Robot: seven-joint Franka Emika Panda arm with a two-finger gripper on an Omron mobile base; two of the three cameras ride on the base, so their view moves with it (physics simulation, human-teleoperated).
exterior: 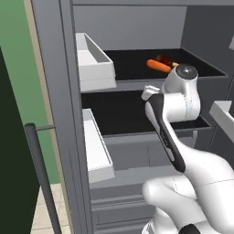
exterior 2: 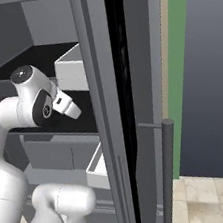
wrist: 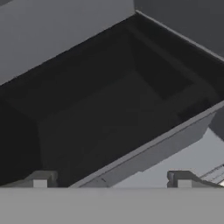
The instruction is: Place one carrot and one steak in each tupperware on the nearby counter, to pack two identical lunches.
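Observation:
An orange carrot [exterior: 158, 65] lies on the upper dark shelf of the open grey fridge. Just behind it a dark red-brown steak [exterior: 166, 59] peeks out, partly covered by the carrot. My arm's wrist [exterior: 182, 87] is raised in front of the shelves, below and to the right of the carrot. In the hand view my gripper [wrist: 111, 181] is open and holds nothing, with its fingertips [wrist: 41, 179] far apart. It faces a bare dark shelf [wrist: 105, 118] with a grey front lip. The tupperware and the counter are out of view.
Two white bins [exterior: 93, 59] [exterior: 97, 148] hang on the fridge's left side, one above the other. The middle shelf [exterior: 132, 116] is bare. A dark vertical handle [exterior: 42, 178] stands at the left. The door edge [exterior 2: 108, 109] and its handle [exterior 2: 166, 176] lie to my right.

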